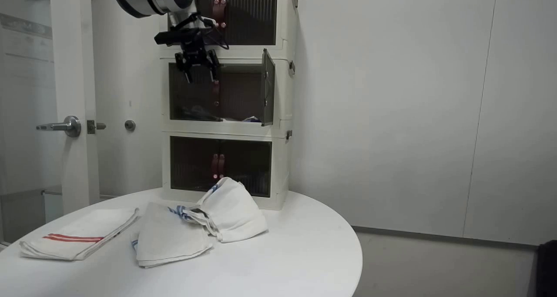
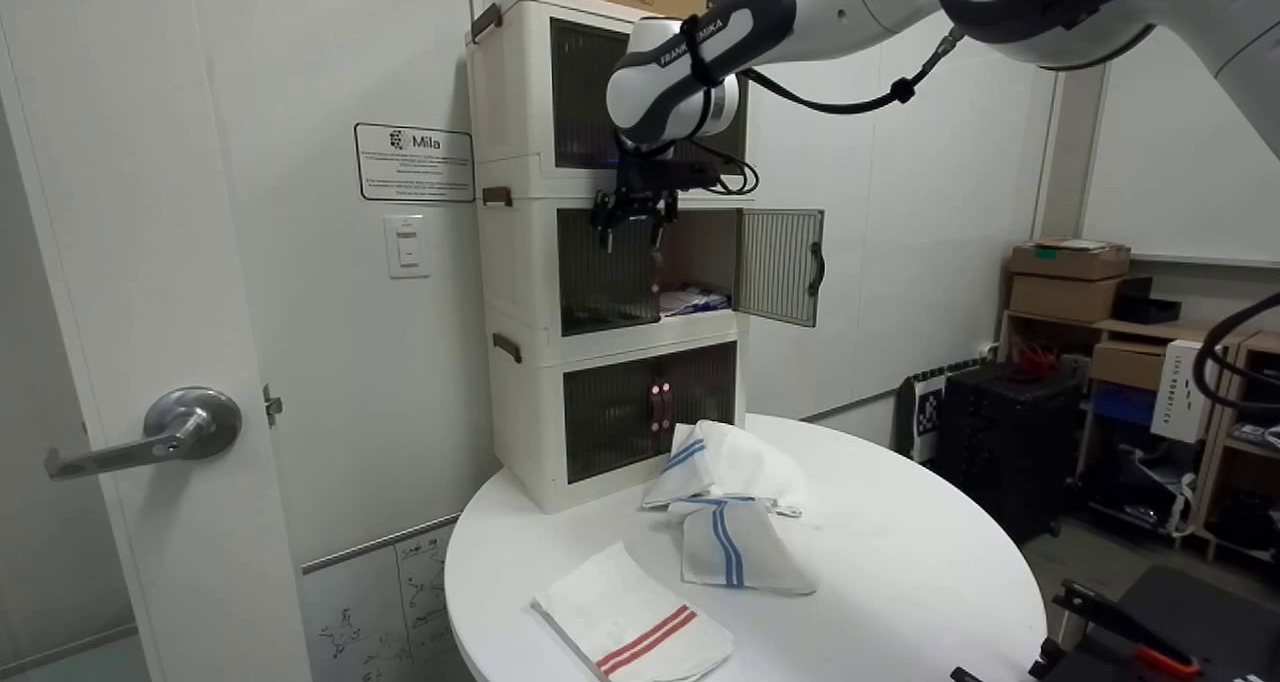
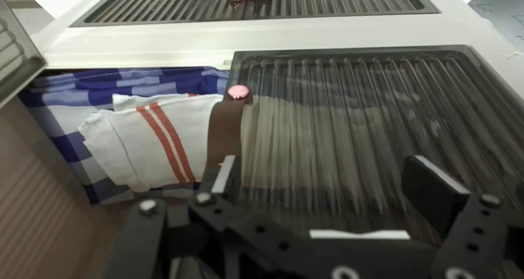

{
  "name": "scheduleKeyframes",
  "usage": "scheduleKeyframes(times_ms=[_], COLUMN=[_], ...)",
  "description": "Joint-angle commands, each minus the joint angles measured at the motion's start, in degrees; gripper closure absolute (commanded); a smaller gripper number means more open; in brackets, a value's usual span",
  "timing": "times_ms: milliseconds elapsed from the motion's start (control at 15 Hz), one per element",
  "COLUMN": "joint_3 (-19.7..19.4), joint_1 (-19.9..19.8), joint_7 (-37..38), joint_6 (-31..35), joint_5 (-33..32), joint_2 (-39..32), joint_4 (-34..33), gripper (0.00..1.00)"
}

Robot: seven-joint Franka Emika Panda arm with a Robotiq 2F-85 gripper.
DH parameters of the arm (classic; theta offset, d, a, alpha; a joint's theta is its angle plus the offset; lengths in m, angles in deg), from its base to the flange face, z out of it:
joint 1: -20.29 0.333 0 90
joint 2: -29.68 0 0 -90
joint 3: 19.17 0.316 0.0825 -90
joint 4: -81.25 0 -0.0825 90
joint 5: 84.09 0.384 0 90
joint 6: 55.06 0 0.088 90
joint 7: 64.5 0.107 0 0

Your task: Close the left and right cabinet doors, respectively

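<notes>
middle tier [image 2: 518, 262]: left door [image 2: 598, 287] shut, right door [image 2: 778, 267] open

both exterior views: right door stands out at 3 o'clock from gripper [image 2: 632, 244], left door flush at 7. wrist view: of right door only a corner, 10 o'clock, but resolves red-striped cloth [image 3: 123, 138] over checked cloth [image 3: 163, 82] inside at 9. fingers [image 3: 225, 174] spread apart; can't tell if one touches left door's strap [image 3: 225, 125].
</notes>
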Motion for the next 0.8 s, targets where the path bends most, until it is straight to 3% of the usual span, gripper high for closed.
scheduleKeyframes(times_ms=[0,733], joint_3=[0.1,-0.3], joint_1=[-0.5,-4.6], joint_7=[-2.7,-10.7], joint_6=[-1.1,-21.7], joint_5=[1.4,1.5], joint_2=[-1.2,15.2], joint_4=[-3.1,13.4], gripper=[0.0,0.0])
